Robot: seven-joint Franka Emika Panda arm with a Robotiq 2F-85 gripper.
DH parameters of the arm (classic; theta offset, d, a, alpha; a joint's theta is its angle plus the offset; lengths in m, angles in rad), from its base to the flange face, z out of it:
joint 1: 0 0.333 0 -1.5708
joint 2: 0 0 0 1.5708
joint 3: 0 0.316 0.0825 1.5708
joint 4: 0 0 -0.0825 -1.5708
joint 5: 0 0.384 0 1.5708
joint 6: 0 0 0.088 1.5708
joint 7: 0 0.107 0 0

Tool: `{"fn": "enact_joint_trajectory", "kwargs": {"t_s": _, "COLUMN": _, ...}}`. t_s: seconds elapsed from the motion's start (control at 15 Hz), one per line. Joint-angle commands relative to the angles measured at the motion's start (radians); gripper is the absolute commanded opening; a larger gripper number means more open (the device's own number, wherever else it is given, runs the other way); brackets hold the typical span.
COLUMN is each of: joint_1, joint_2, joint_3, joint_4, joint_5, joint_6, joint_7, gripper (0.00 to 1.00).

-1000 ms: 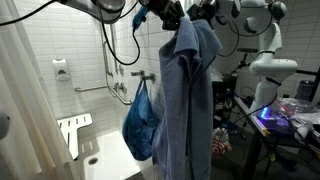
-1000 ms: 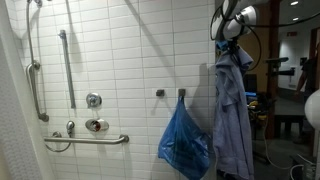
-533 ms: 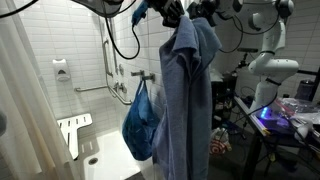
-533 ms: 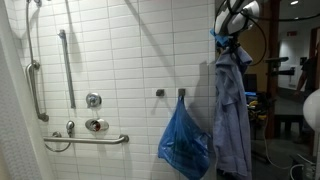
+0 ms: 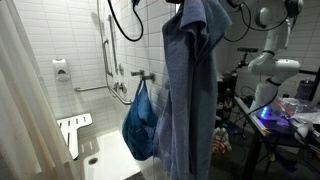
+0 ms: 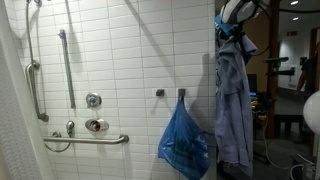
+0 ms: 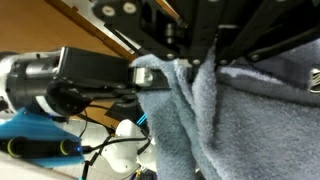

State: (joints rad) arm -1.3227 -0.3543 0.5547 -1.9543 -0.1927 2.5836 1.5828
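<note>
Gripper: in the wrist view the gripper (image 7: 203,62) is seen coming in from the top centre of the frame, its jaws clamped shut on a fold of grey-blue cloth.
Held thing: a grey-blue garment (image 7: 235,112) is pinched at its upper edge and fills the right half of the wrist view.
Garment's place: in both exterior views it is hung from the top of the frame, right of centre (image 5: 190,90) (image 6: 232,100), draped straight down to the lower edge and lifted clear of the wall.
Blue bag: a blue plastic bag (image 5: 142,120) is hung just beside the garment, on its left in both exterior views; whether the two touch cannot be told.
Hook: in an exterior view the bag is carried by a wall hook (image 6: 181,93).
Tiled wall: white tiles (image 6: 120,50) are seen behind the bag.
Fixtures: a grab bar (image 6: 88,140) and a shower valve (image 6: 96,125) are mounted at lower left, well apart from the garment.
Curtain: a pale curtain (image 5: 25,100) is hung along the left edge.
</note>
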Motion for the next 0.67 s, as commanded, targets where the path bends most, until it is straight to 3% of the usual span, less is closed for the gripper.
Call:
{"fn": "enact_joint_trajectory", "kwargs": {"t_s": 0.0, "joint_1": 0.113, "joint_2": 0.02, "joint_3": -0.119, "joint_4": 0.069, "joint_5": -0.101, "joint_6": -0.013, "joint_7": 0.083, "gripper": 0.01}}
{"fn": "enact_joint_trajectory", "kwargs": {"t_s": 0.33, "joint_1": 0.226, "joint_2": 0.015, "joint_3": -0.236, "joint_4": 0.102, "joint_5": -0.208, "joint_6": -0.017, "joint_7": 0.164, "gripper": 0.01}}
{"fn": "enact_joint_trajectory", "kwargs": {"t_s": 0.6, "joint_1": 0.297, "joint_2": 0.025, "joint_3": -0.288, "joint_4": 0.118, "joint_5": -0.288, "joint_6": -0.021, "joint_7": 0.217, "gripper": 0.01}}
